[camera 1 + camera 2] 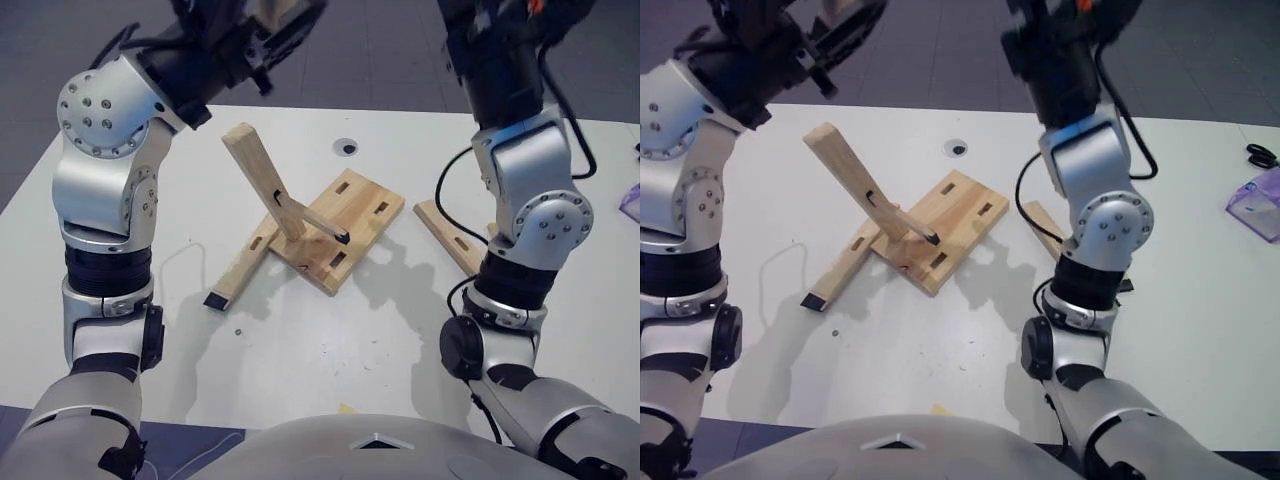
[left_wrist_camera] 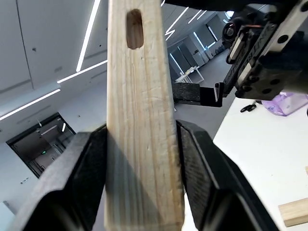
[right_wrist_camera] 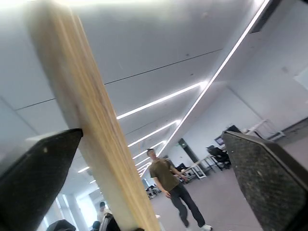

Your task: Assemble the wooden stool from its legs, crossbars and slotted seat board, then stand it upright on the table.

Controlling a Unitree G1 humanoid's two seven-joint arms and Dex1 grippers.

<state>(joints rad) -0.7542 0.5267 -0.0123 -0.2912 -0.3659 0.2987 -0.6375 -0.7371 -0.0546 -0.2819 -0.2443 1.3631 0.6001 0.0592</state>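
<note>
Count of wooden parts: one seat board, four legs, two crossbars.

1. One leg [image 1: 240,270] lies flat on the tabletop [image 1: 300,350]. Its dark-capped end points at the near edge and its far end sits against the board.
2. The slotted seat board [image 1: 360,215] lies flat about mid-table. I make out three open slots on its face.
3. One leg [image 1: 262,180] stands in the board, tilted toward the left edge. One crossbar [image 1: 325,228] juts from its lower part.
4. One leg [image 1: 450,235] lies flat just right of the board, partly behind my right arm.
5. One round port [image 1: 348,147] is set in the tabletop near the far edge. One purple box [image 1: 1258,200] sits at the right edge.
6. My left gripper [image 2: 142,132] is raised over the far edge. Its fingers are clamped on both faces of the fourth leg [image 2: 139,72], which has one oval slot.
7. My right gripper [image 3: 151,134] is raised beside it with its fingers spread. That leg's edge lies close against one finger, well apart from the other.
</note>
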